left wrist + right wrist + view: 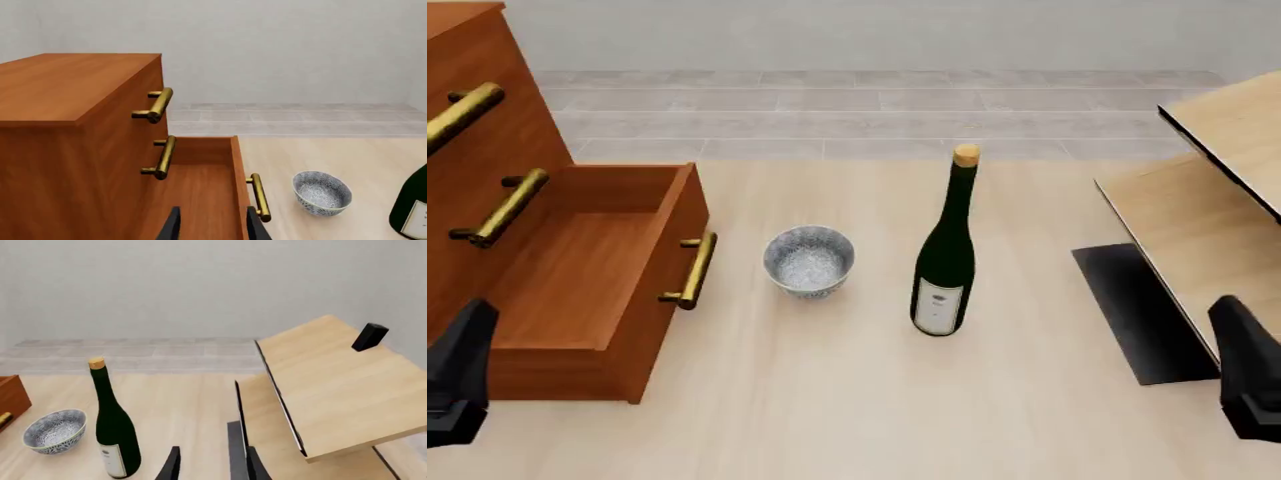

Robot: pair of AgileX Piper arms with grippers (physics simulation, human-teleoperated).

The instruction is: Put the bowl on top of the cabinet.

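The bowl [809,260], round, white with fine blue-grey speckles, sits upright ahead of both pincers, beside the glossy wooden cabinet [507,250]. Left pincer [212,222] and right pincer [211,462] stand open, holding nothing.

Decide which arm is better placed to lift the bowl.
Probably left: the small white speckled bowl stands beside the reddish-brown wooden cabinet on the left gripper's side; the dark green wine bottle blocks the right gripper.

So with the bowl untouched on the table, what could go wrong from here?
1. The wine bottle stands upright just beside the bowl; a right claw reaching in could tip it.
2. The open bottom drawer juts out on the bowl's other side, so the left claw could catch its handle.
3. The cabinet top is high, so a loose rim grip might slip on the lift.
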